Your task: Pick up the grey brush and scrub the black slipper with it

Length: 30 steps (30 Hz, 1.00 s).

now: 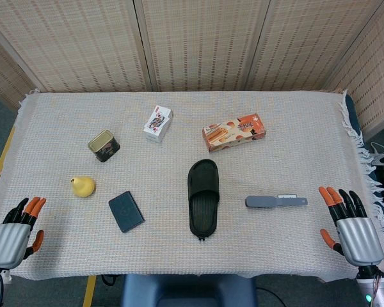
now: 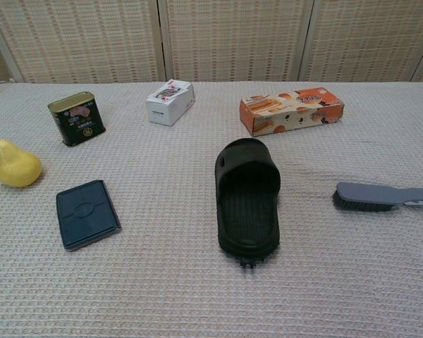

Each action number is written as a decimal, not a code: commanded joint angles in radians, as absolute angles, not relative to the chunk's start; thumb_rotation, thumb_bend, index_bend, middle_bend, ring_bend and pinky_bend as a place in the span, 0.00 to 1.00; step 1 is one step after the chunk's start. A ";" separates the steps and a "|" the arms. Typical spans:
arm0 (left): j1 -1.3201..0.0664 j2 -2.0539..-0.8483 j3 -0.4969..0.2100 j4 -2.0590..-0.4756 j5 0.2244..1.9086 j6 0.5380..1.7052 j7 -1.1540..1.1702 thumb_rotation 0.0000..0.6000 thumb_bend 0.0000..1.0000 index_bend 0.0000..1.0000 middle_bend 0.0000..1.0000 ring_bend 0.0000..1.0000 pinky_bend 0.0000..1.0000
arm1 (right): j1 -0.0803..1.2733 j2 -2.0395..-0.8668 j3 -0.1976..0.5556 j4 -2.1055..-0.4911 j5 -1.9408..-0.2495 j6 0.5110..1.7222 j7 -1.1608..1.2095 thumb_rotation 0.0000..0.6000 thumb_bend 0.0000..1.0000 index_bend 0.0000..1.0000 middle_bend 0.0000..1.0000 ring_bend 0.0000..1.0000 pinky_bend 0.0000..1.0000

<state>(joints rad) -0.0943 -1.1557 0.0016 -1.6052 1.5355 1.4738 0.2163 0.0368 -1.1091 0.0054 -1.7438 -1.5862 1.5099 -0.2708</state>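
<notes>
The right hand (image 1: 356, 230) hovers over the near right corner of the table (image 1: 294, 121), fingers spread and pointing up the cloth, with nothing in it. The left hand (image 1: 14, 233) hovers over the near left corner in the same way, fingers apart and empty. Neither shows in the chest view.

Nearest the right hand lies the brush (image 1: 276, 201), flat on the cloth, its handle pointing toward that hand but apart from it, its bristled head toward the slipper (image 1: 203, 197). The slipper lies sole down near the middle of the table, toe end away from the robot, heel near the front edge, close to the brush but not touching it.

Left of the slipper is a dark blue case (image 1: 126, 211), lying flat. Farther left, nearer the left hand, a yellow pear (image 1: 82, 186) stands with its stem up. Behind those sits a tin (image 1: 104, 145). A white card box (image 1: 158, 123) lies toward the back, and an orange snack box (image 1: 233, 132) lies behind the slipper, to its right.
</notes>
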 commanded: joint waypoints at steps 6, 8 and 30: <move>-0.092 -1.167 0.004 -1.566 1.583 1.508 0.159 1.00 0.49 0.00 0.04 0.00 0.18 | 0.064 -1.115 -0.009 -1.747 -1.565 1.427 -0.230 1.00 0.20 0.00 0.04 0.00 0.00; -0.094 -1.165 0.002 -1.565 1.574 1.500 0.153 1.00 0.49 0.00 0.04 0.00 0.18 | 0.095 -1.117 -0.009 -1.753 -1.541 1.358 -0.209 1.00 0.20 0.00 0.04 0.00 0.00; -0.097 -1.141 0.005 -1.566 1.576 1.491 0.094 1.00 0.49 0.00 0.05 0.01 0.18 | 0.390 -1.390 0.117 -1.502 -1.233 0.984 -0.393 1.00 0.20 0.15 0.11 0.00 0.00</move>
<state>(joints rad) -0.0971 -1.1410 0.0046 -1.5656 1.5761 1.4912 0.0947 0.3843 -1.3812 0.1151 -1.5127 -1.2387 0.9884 -0.3947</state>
